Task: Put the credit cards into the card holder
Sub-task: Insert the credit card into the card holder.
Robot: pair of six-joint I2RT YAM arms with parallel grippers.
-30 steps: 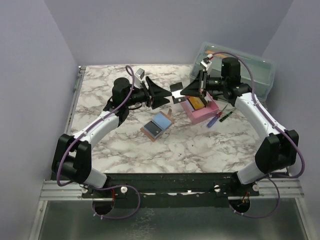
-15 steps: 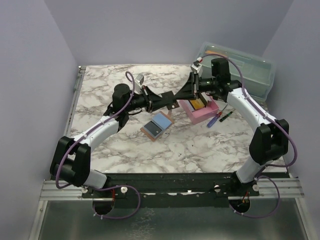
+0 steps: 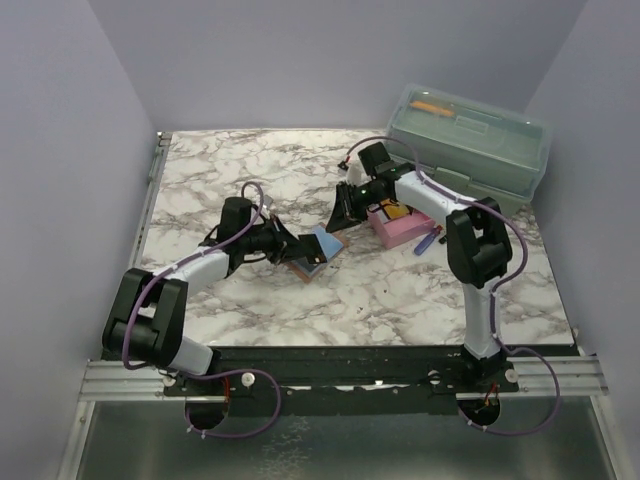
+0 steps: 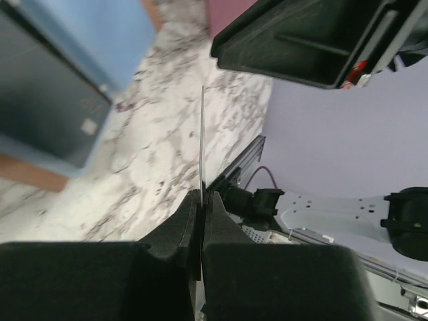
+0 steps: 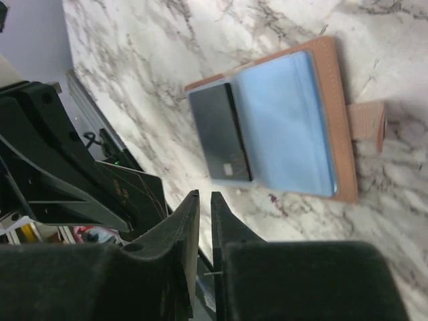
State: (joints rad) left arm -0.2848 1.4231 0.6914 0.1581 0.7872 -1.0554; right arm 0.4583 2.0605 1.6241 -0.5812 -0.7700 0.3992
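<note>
The card holder (image 3: 312,252) lies open on the marble, reddish-brown rim (image 5: 341,120) showing, with a blue card (image 5: 287,120) and a dark grey card (image 5: 217,134) on it. My left gripper (image 3: 290,247) hangs low just left of the holder, shut on a thin black credit card. That card is edge-on (image 4: 202,134) in the left wrist view and a black face with gold lines (image 5: 130,194) in the right wrist view. My right gripper (image 3: 335,218) hovers beside the holder's far right corner. Its jaws (image 5: 204,195) stand a narrow gap apart with nothing between them.
A pink tray (image 3: 405,232) with a yellow-orange card (image 3: 395,210) sits right of the holder. Screwdrivers (image 3: 428,240) lie beside it. A grey-green toolbox (image 3: 470,140) fills the back right corner. The two grippers are close together over the holder.
The left gripper shut on the black card that the right gripper held up in mid-air. The right let go. Both arms came down toward the card holder.
</note>
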